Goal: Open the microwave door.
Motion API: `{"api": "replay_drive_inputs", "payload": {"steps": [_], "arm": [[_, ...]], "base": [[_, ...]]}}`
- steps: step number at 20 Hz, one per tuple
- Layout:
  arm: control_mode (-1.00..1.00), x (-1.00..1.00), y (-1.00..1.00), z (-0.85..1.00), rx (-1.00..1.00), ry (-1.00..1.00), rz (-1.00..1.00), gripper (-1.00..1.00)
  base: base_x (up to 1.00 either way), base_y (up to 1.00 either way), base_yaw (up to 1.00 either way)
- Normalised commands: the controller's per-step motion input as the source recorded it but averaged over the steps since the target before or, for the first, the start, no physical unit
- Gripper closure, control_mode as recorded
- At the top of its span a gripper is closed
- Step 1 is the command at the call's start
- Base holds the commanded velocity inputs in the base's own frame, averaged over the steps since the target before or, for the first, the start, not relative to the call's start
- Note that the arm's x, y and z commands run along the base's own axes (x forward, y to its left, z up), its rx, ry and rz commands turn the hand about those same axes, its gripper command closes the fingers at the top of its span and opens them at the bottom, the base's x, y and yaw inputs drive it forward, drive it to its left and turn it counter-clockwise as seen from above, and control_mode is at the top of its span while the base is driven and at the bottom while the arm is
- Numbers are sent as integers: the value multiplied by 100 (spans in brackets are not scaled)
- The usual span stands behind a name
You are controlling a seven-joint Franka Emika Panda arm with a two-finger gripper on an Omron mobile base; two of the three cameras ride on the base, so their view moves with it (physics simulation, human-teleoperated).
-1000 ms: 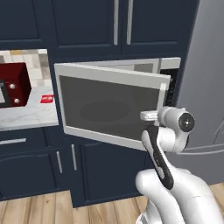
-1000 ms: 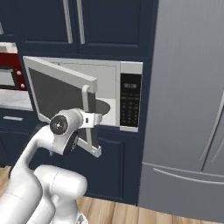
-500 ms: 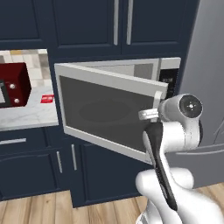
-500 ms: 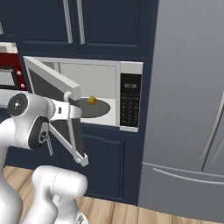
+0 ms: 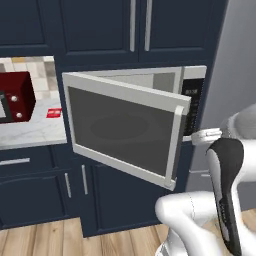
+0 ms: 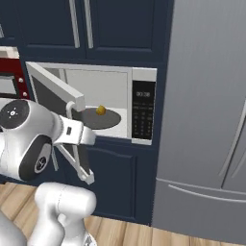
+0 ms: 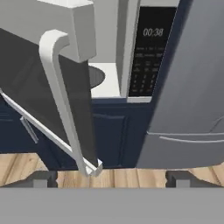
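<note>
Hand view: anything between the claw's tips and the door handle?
Nothing; the stretch from the claw up to the door handle is bare, with wood floor and navy cabinet behind.

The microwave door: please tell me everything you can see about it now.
The microwave door is a wide silver-framed panel with a large dark grey window. A slim silver bar handle runs along its free edge. Hinged on the left, it stands swung out, well open, so the pale interior and the turntable show. Nothing touches it: the gripper sits back from the handle, jaws apart.
</note>
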Motion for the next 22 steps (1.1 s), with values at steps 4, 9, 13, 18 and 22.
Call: {"api": "replay_drive_inputs", "payload": {"steps": [4,9,13,18,22], "arm": [[-100,-18,-80,17,45,0,8,-100],[-100,26,-32,-2,41,-1,6,-100],[-100,54,0,-23,34,0,0,-100],[-100,48,0,-28,34,0,1,-100],[-100,56,0,-23,29,4,4,-100]], "base": [[0,0,0],[0,0,0],[0,0,0],[0,0,0],[0,0,0]]}}
